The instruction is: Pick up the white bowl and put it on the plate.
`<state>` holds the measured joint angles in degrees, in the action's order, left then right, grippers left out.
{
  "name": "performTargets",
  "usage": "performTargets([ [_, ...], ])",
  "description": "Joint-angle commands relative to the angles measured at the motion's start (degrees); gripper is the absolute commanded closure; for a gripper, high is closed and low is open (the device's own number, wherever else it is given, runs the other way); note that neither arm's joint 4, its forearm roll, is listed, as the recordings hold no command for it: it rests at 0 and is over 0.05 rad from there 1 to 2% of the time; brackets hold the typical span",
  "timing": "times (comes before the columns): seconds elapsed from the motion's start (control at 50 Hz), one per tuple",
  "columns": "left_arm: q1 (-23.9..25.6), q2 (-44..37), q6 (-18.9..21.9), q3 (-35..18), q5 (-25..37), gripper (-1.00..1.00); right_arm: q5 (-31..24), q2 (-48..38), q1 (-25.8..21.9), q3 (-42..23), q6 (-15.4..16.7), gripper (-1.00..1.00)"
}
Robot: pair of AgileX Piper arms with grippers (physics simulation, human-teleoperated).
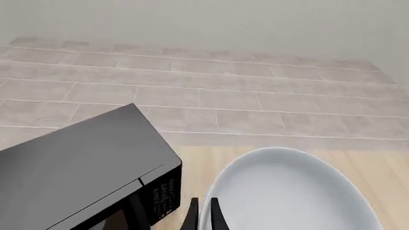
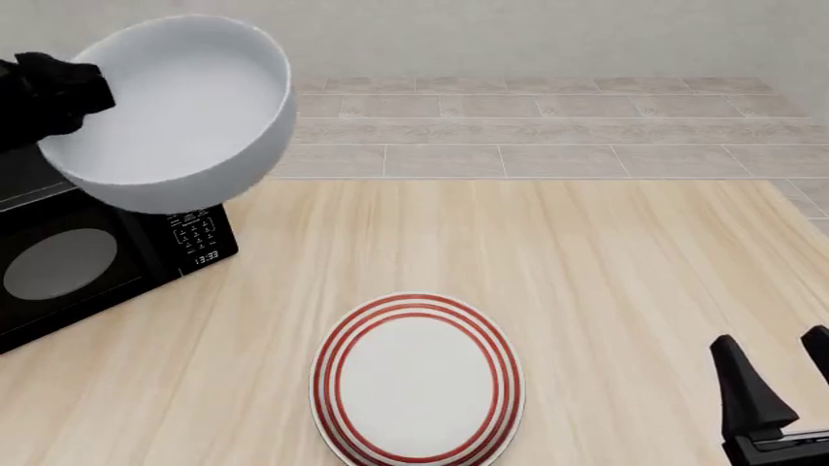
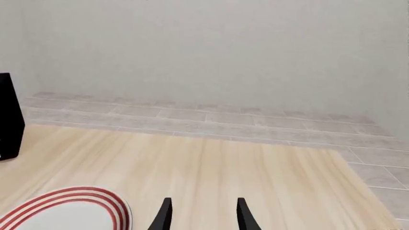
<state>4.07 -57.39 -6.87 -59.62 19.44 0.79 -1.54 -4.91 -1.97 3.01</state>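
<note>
Pale wood table (image 2: 609, 272) fills the front view, with grey tiled floor and a blank wall beyond its far edge. At the upper left of that frame the white bowl (image 2: 175, 107) hangs in the air, well above the table and partly over a black microwave (image 2: 78, 267) at the left edge. The left gripper (image 1: 202, 214) pinches the bowl's rim, one finger inside and one outside, as the left wrist view shows. The bowl is tipped, its mouth turned toward the camera and somewhat upward, so its round axis leans rather than standing upright. I judge it stiff, glossy and likely slippery, light enough for a rim pinch but apt to swing or slip. The plate (image 2: 417, 381) lies flat at the lower centre, bare. The right gripper (image 2: 778, 364) waits at the lower right, fingers apart and holding nothing.
</note>
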Motion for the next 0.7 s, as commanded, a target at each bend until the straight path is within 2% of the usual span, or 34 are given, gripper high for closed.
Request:
performTargets([
  [0.02,9.88,3.91,1.85,6.97,-3.15,1.0,-1.13,1.36,0.33,0.01,-0.27,-1.0],
  [0.24,17.69,-0.42,1.17,11.47,-9.03,1.0,-0.92,1.29,0.52,-0.01,-0.62,-1.0],
  [0.4,21.33,-4.49,0.56,14.07,-14.06,1.0,-0.94,1.34,0.49,-0.08,-0.48,-1.0],
  [0.52,21.55,-8.15,0.68,15.55,-17.51,1.0,-1.03,1.39,0.56,-0.2,-0.54,-1.0],
  [0.54,21.55,-8.51,1.82,16.07,-18.57,1.0,-1.16,1.41,0.49,-0.33,-0.5,-1.0],
  [0.7,22.33,-13.08,2.89,17.83,-23.04,1.0,-1.16,1.24,0.83,-0.2,-0.45,-1.0],
])
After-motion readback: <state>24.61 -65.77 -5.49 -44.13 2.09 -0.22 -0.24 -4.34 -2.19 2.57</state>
